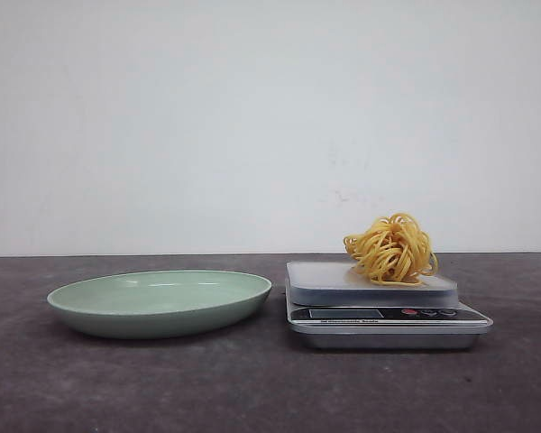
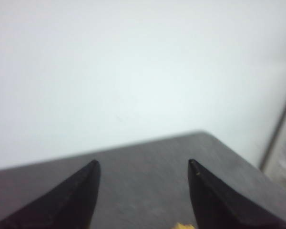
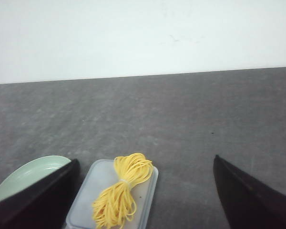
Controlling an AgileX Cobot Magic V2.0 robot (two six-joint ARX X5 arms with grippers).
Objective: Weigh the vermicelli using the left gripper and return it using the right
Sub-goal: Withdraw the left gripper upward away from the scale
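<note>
Vermicelli [image 1: 391,250] is seen resting on the platform of the scale [image 1: 379,305], toward its far right part, a loose yellow nest left free so that a reading can be taken; nothing is touching it. The green plate [image 1: 160,302] is set just beside the scale on its left, bare, presumably kept ready as the place to which the bundle is to be returned. The left end effector [image 2: 143,167] is shown released, fingers spread apart and nothing held between them, pulled away and pointed toward the worktop's far corner; a scrap of yellow is glimpsed at the bottom edge of its view. The right end effector [image 3: 145,164] is likewise spread wide and empty, held above and back from the scale, the noodles framed between its fingers, a pose judged well suited to the pickup. The worktop [image 1: 270,388] is a dark grey, mottled, matte surface. A plain white wall is seen behind it.
</note>
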